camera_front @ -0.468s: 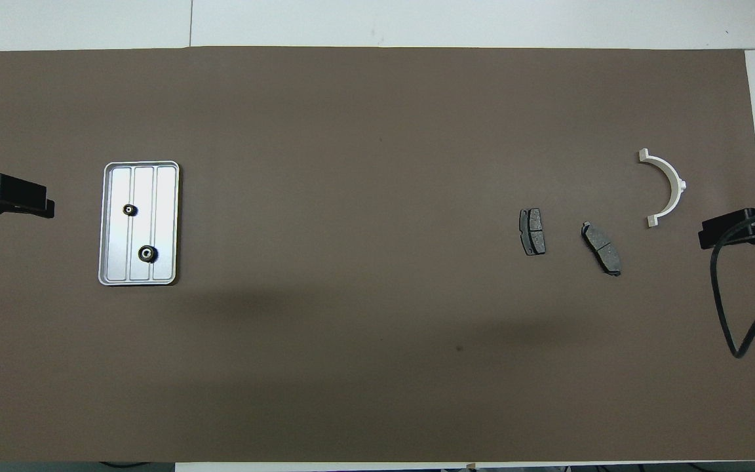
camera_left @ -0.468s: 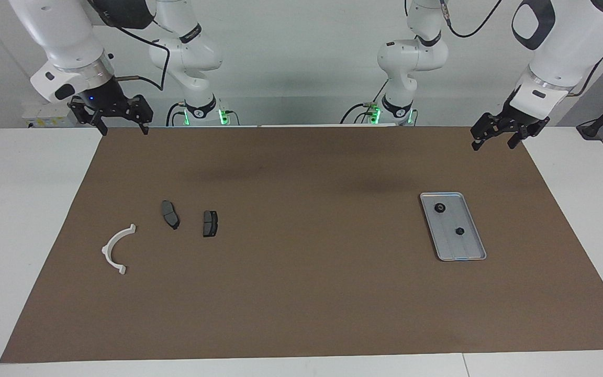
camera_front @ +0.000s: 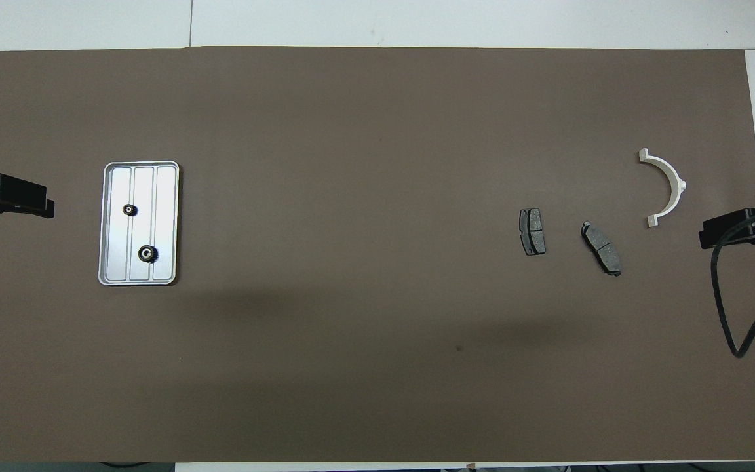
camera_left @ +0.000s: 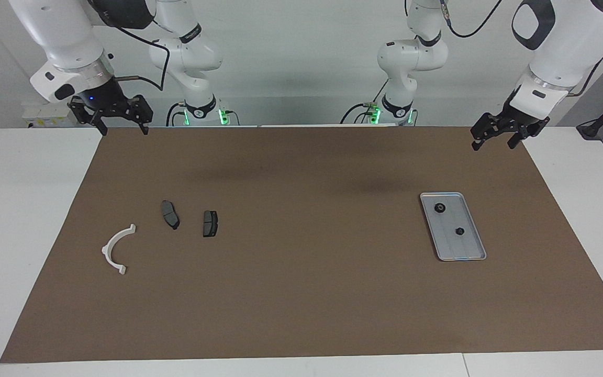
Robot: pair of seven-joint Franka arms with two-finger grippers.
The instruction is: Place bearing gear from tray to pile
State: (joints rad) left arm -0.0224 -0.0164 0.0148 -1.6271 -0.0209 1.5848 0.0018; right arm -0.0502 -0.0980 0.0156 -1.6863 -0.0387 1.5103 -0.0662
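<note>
The bearing gear (camera_left: 439, 208) lies in the tray (camera_left: 477, 246), at the end of the tray nearer to the robots, and a second, a little smaller gear (camera_left: 459, 231) lies in the same tray farther from the robots. Compared with half a second ago, I see almost no change: both gears, the tray and the pile are in the same places, and the two arms hang where they were, with only a very slight shift of the right one. To my judgement this means the task is not started yet; no gear is lifted and the reach to the tray is not begun.

The left tool (camera_left: 499, 137) hangs in the air over the edge of the brown mat at the left arm's end of the tabletop (camera_left: 34, 209), its fingers spread apart and holding nothing. The right tool (camera_left: 119, 121) hangs over the mat's edge at the right arm's end, also spread and empty.

The gear looks as a small dark round part with a lighter hole in the middle; the overhead view suggests fine teeth on the rim. The pile lies well apart from the tray: two dark brake pads (camera_left: 170, 214) (camera_left: 210, 223) and a white half-ring bracket (camera_left: 115, 250)
</note>
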